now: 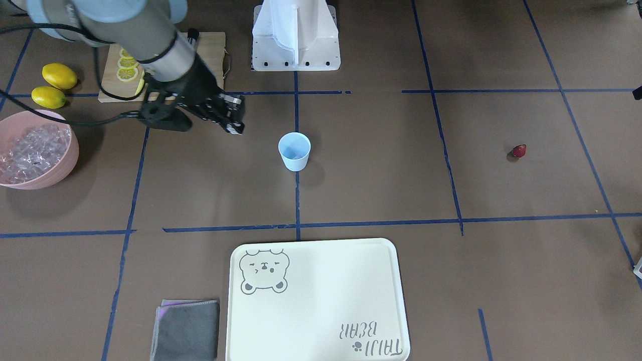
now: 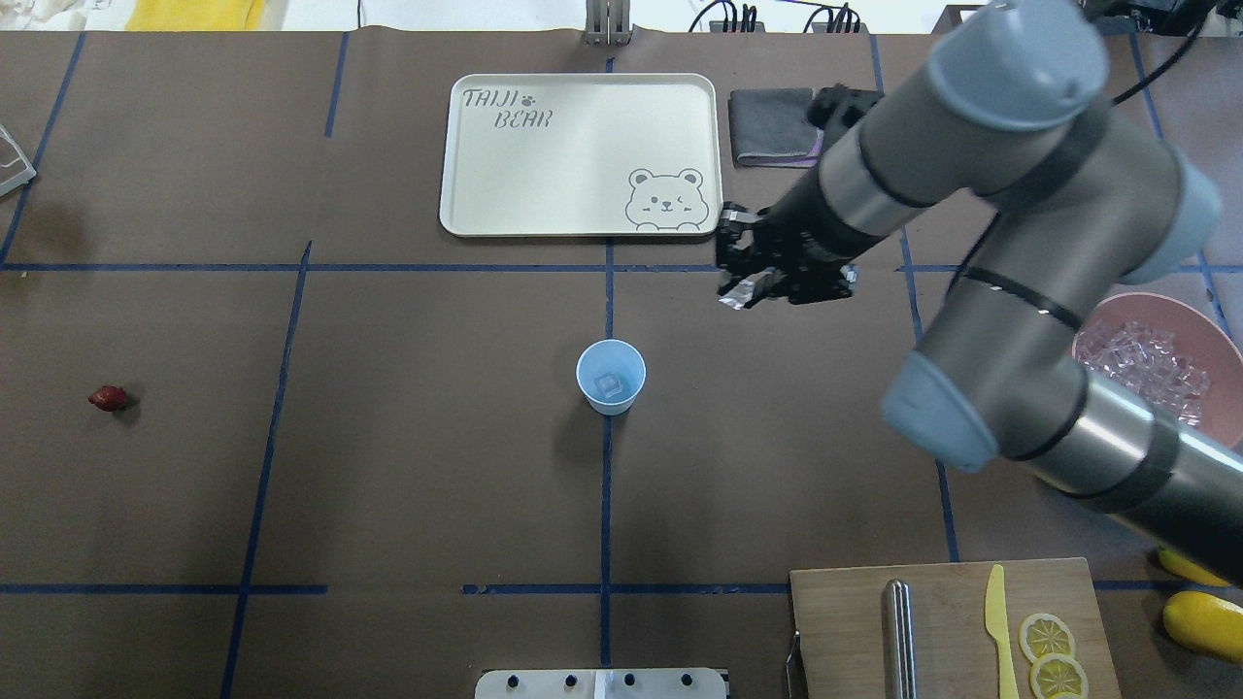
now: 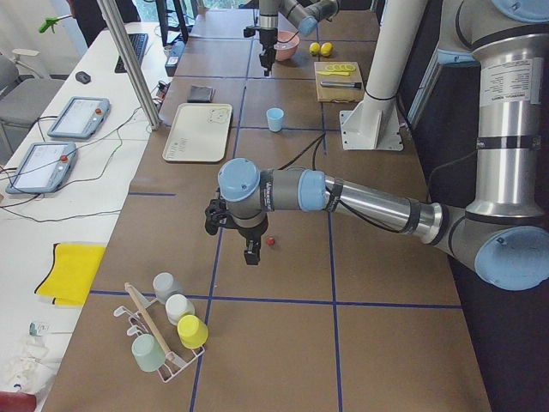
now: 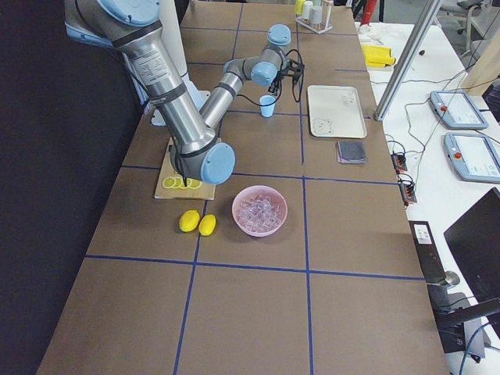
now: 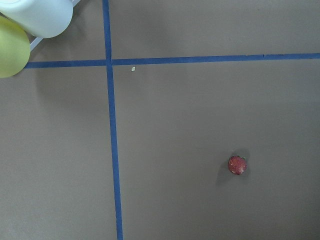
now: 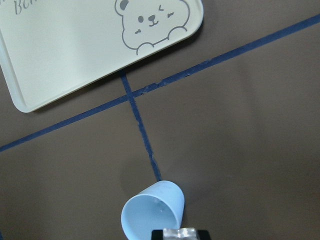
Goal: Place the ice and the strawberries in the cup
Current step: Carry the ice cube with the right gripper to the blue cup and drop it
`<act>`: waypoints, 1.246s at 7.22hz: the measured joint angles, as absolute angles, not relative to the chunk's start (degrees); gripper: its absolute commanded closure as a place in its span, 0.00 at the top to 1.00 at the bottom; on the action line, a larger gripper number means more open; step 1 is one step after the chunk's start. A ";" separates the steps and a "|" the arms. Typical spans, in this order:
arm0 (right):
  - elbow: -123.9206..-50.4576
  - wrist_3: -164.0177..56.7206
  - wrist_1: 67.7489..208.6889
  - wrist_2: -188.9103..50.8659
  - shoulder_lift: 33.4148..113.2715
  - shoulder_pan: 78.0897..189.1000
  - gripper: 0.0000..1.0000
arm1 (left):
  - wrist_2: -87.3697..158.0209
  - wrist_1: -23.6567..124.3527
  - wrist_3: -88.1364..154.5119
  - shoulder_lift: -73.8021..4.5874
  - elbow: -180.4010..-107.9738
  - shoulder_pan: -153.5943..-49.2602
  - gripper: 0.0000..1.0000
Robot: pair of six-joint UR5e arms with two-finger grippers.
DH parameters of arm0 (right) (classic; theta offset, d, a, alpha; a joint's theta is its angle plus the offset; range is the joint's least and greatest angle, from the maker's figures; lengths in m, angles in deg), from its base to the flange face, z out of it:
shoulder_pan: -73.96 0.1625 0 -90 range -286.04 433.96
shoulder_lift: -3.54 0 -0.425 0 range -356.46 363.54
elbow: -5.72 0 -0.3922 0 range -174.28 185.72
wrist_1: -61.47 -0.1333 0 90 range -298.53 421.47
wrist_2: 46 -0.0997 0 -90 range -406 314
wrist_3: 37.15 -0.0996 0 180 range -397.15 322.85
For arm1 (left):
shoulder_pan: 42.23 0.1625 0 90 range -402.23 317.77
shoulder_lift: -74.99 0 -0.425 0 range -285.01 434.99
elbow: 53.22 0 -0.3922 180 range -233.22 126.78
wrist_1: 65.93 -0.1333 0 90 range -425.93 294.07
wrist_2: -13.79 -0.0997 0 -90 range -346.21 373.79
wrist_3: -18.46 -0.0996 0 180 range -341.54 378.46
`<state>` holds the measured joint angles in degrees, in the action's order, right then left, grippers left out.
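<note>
The pale-blue cup [image 2: 610, 377] stands upright mid-table with one ice cube [image 2: 610, 386] inside; it also shows in the front view [image 1: 294, 150]. My right gripper [image 2: 735, 291] hovers beyond and to the right of the cup, shut on a clear ice cube [image 6: 180, 232]. More ice [image 1: 32, 150] fills the pink bowl [image 1: 71, 150]. The strawberry [image 2: 108, 397] lies alone at the far left and shows in the left wrist view [image 5: 237, 165]. My left gripper [image 3: 250, 256] hangs just beside it; I cannot tell whether it is open.
A cream bear tray [image 2: 583, 155] and a grey cloth [image 2: 772, 126] lie beyond the cup. A cutting board [image 2: 952, 631] holds lemon slices, a yellow knife and a metal rod. Two lemons [image 1: 55, 85] sit by it. A cup rack [image 3: 163, 335] stands at the left end.
</note>
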<state>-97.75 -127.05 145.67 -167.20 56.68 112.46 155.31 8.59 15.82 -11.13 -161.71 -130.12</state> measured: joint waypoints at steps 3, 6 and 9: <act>-89.10 -130.02 142.28 -160.87 51.97 105.75 0.28 | 155.64 8.58 15.82 -11.09 -161.76 -130.12 1.00; -87.14 -130.67 141.31 -160.03 51.38 104.34 0.62 | 155.88 8.51 15.82 -10.64 -161.69 -130.12 1.00; -86.52 -130.41 141.29 -159.55 51.40 104.66 0.66 | 155.91 8.57 15.82 -10.38 -161.65 -130.12 1.00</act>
